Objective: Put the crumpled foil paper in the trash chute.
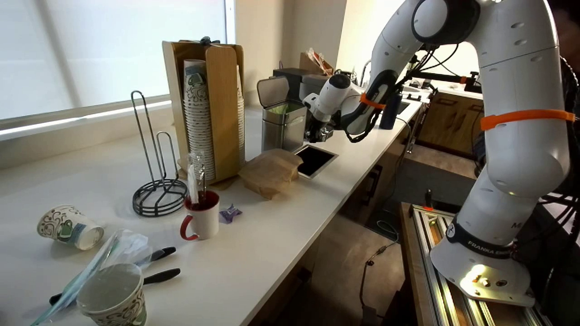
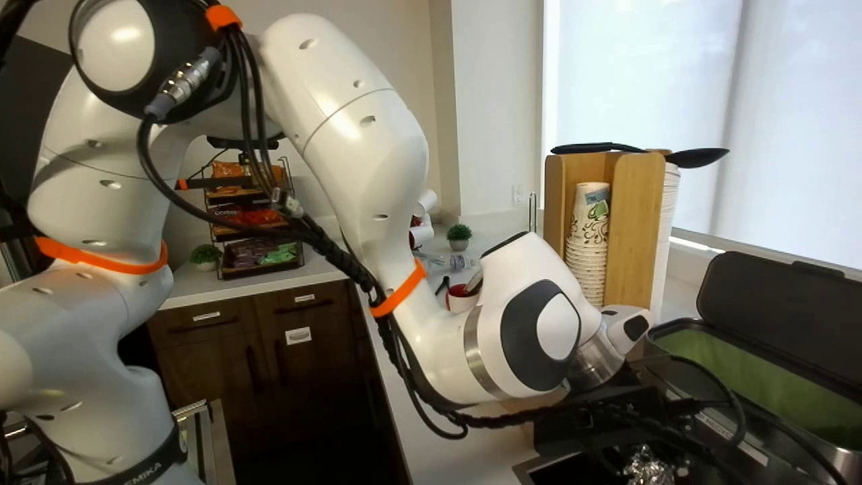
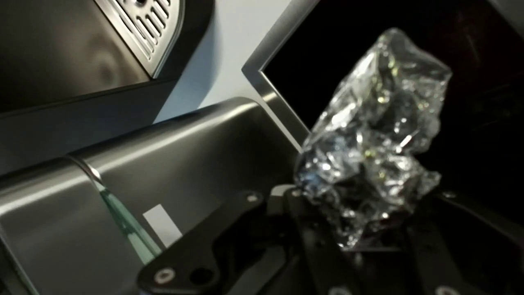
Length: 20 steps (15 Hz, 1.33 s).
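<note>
The pincer (image 3: pixel 362 205) is closed on the foil (image 3: pixel 376 135): in the wrist view its jaws stand at both sides of the lower part, and the upper part sticks out free. The foil is in the air, with the dark mouth of the chute (image 1: pixel 315 160) behind it; I cannot tell whether it is fully above the opening. I judge it very light, soft and easily crushed, with no harm from this. Its shiny folds may slip a little, or hook on a jaw at the release. The thick lower bunch seems the right place to hold; a thin corner could tear. The chute lies in the table (image 1: pixel 267 244), nearer to the edge on the robot's side. Just beside it, toward the window edge, stands the bin (image 1: pixel 283 129); the bag (image 1: pixel 271 172) also lies just beside it.
</note>
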Motion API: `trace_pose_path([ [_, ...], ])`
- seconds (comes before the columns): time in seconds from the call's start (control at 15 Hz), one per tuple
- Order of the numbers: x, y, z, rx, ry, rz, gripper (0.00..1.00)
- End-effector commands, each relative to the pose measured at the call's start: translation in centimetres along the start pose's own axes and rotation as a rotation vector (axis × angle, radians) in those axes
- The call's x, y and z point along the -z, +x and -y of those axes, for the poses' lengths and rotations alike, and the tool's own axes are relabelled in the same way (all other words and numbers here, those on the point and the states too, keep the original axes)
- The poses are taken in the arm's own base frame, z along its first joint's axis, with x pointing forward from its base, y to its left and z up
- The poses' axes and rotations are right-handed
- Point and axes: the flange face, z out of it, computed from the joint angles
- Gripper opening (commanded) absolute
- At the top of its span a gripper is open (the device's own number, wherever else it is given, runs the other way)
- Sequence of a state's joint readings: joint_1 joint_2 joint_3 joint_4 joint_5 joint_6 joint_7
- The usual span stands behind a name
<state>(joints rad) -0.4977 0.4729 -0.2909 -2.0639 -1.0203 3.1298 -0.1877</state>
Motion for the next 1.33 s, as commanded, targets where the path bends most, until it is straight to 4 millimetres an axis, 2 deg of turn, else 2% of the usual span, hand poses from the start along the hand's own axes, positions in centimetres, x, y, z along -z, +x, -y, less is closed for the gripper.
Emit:
trace_pose_path([
  [0.0, -0.2, -0.7, 0.3, 0.021, 0.015, 0.004, 0.48],
  [0.4, 0.8, -4.6, 2.9, -0.013, 0.065, 0.068, 0.95],
  [0.47, 1.2, -5.0, 3.2, -0.023, 0.073, 0.067, 0.99],
  [0.67, 4.5, -6.0, 4.6, -0.063, 0.115, 0.121, 1.0],
  [0.8, 7.7, -6.0, 7.0, -0.06, 0.167, 0.095, 1.0],
  [1.0, 12.2, -4.7, 9.8, -0.055, 0.193, -0.017, 1.0],
  [1.2, 17.1, -2.3, 12.2, -0.071, 0.184, -0.096, 1.0],
  [1.27, 13.5, -2.3, 10.4, -0.07, 0.196, -0.059, 1.0],
])
